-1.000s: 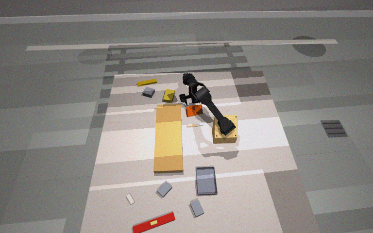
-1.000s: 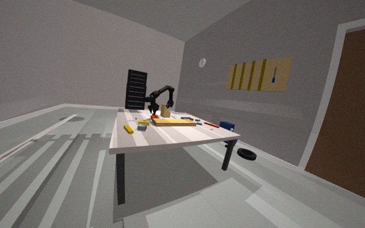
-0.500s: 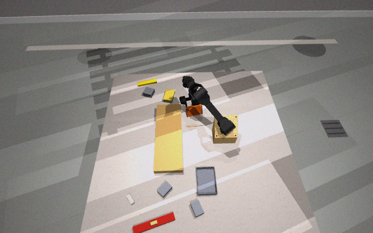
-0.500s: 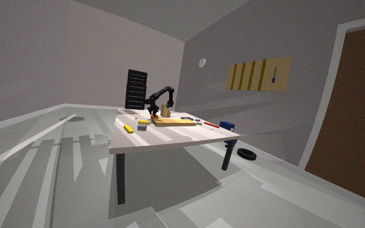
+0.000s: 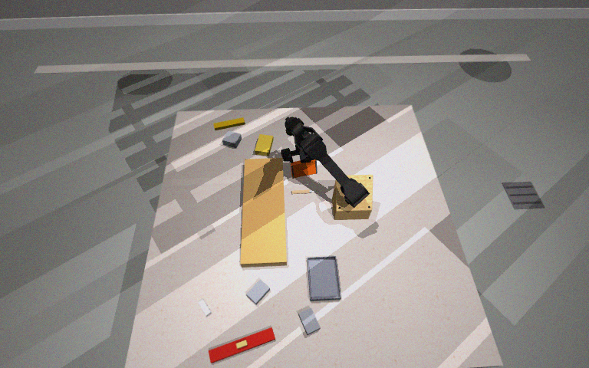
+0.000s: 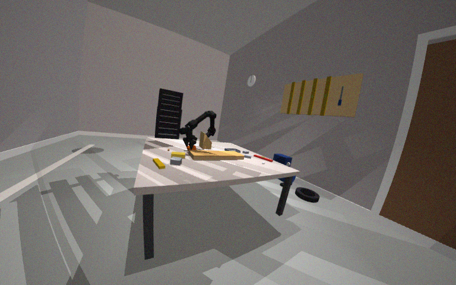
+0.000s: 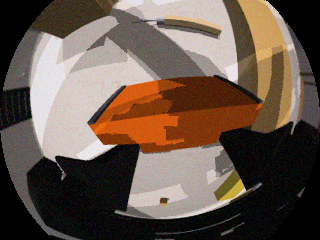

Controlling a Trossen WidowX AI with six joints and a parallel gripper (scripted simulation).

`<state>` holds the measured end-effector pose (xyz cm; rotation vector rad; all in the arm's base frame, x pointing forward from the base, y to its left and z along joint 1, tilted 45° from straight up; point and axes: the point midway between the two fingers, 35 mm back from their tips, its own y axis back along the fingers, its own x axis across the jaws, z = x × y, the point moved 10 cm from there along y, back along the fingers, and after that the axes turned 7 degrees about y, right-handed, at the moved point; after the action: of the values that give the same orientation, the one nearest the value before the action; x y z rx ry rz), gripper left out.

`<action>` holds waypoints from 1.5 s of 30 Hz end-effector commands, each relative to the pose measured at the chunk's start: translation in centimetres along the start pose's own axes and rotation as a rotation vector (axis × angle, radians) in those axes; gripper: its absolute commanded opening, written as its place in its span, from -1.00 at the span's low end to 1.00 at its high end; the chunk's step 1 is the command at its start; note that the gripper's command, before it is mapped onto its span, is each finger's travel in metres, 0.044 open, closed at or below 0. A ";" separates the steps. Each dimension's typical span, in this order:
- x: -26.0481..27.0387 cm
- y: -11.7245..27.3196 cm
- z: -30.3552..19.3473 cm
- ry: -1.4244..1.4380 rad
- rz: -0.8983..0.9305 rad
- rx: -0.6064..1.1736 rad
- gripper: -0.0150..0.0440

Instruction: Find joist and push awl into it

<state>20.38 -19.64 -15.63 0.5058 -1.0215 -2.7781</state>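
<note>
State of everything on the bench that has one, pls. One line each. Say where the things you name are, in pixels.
Black parallel-jaw gripper (image 7: pixel 178 132): fingers open, holding nothing.
Orange box-shaped stud finder (image 5: pixel 304 169) (image 7: pixel 175 117): on the table, ungripped.
Wooden-handled awl (image 5: pixel 301 192) (image 7: pixel 192 24): lying flat.
Grey rectangular tray (image 5: pixel 323 278): empty.

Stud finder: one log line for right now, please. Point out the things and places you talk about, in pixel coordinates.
gripper (image 7: pixel 178 132) open at orange stud finder (image 5: pixel 303 169) (image 7: pixel 175 117) | tray (image 5: pixel 308 277) without it | awl (image 5: pixel 300 192) (image 7: pixel 192 25) lying on table (image 5: pixel 390 268) | panel (image 5: pixel 263 212) untouched by tools
</note>
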 end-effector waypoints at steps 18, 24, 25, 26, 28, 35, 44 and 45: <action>-0.1 1.4 0.0 -0.006 -0.006 0.000 -0.05; -0.1 3.1 0.2 -0.007 -0.005 0.001 -0.49; -0.1 3.4 0.2 -0.007 -0.005 0.001 -0.49; -0.1 3.7 0.2 -0.007 -0.005 0.001 -0.49; -0.1 4.3 0.3 -0.007 -0.005 0.001 -0.49; 0.0 5.9 0.6 -0.007 -0.005 0.001 -0.49; 0.0 5.9 0.6 -0.007 -0.003 0.007 -0.49; 0.0 5.8 0.7 -0.007 -0.003 0.010 -0.49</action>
<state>20.26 -23.45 -11.64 0.4903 -1.0165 -2.7930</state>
